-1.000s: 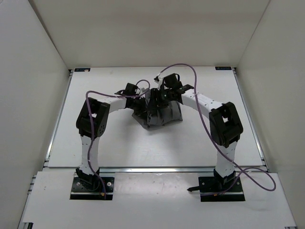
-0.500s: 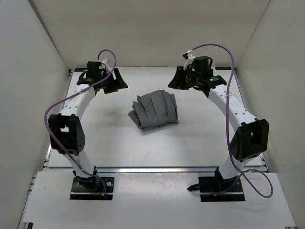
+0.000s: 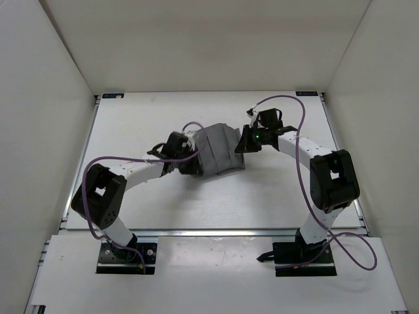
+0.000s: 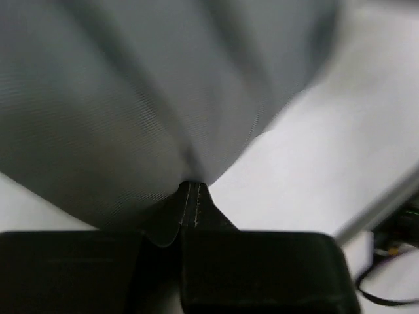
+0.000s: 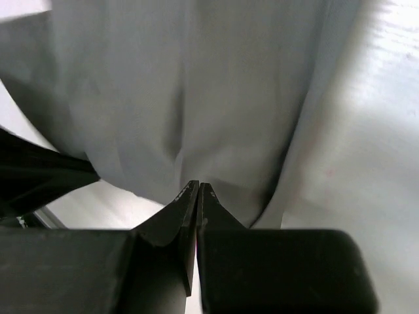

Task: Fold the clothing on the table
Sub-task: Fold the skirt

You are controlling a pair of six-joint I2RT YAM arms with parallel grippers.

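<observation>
The left gripper [image 4: 194, 191] has its jaws pressed together. Grey cloth funnels down to the fingertips, but it is not holding the clothing [image 4: 131, 98]. The right gripper [image 5: 198, 190] is likewise closed tip to tip. A crease in the fabric runs down to where the tips meet, but it too is not holding the cloth.

From above, the left gripper [image 3: 190, 163] is at the garment's near-left corner and the right gripper [image 3: 246, 142] is at its right side. The clothing [image 3: 219, 147] is bunched between them in pleated folds. It sits about midway between the left and right edges of the table [image 3: 131, 124], slightly closer to the far edge than the near one.

Both arms bend inward from their bases at the near edge. The left arm lies low across the surface, and the right arm reaches in from the right. A purple cable [image 3: 288, 99] loops above the right wrist, and another [image 3: 124, 159] trails along the left arm.
</observation>
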